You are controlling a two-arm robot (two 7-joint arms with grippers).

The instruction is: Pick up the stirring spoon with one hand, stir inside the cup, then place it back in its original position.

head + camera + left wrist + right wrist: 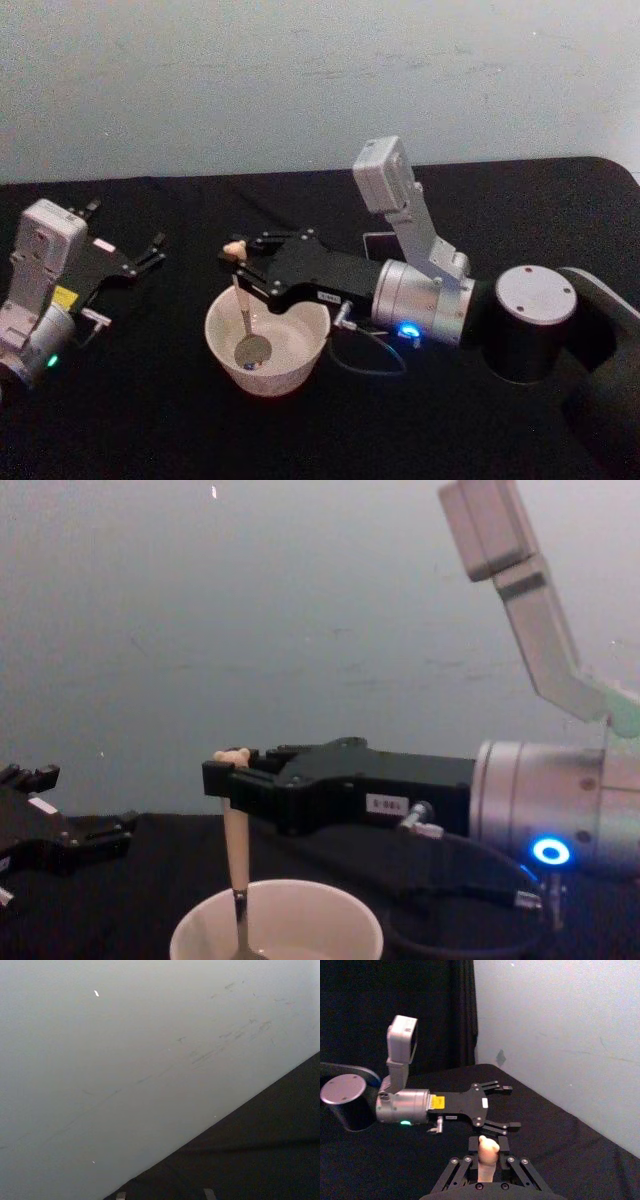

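The cream-white cup (268, 345) stands on the black table in front of me. The stirring spoon (243, 310) stands tilted in it, its steel bowl at the cup's bottom and its bear-head top up at the fingers. My right gripper (237, 262) reaches in from the right above the cup's rim and is shut on the beige handle (236, 840); the bear head (487, 1149) pokes out between its fingers. My left gripper (128, 228) is parked at the left, open and holding nothing. The dark square holder (378, 243) sits behind the right arm, mostly hidden.
A pale wall runs along the table's far edge. The right arm's wrist is held high to the right of the cup, its cable hanging below it. Bare black tabletop lies between the cup and the left gripper.
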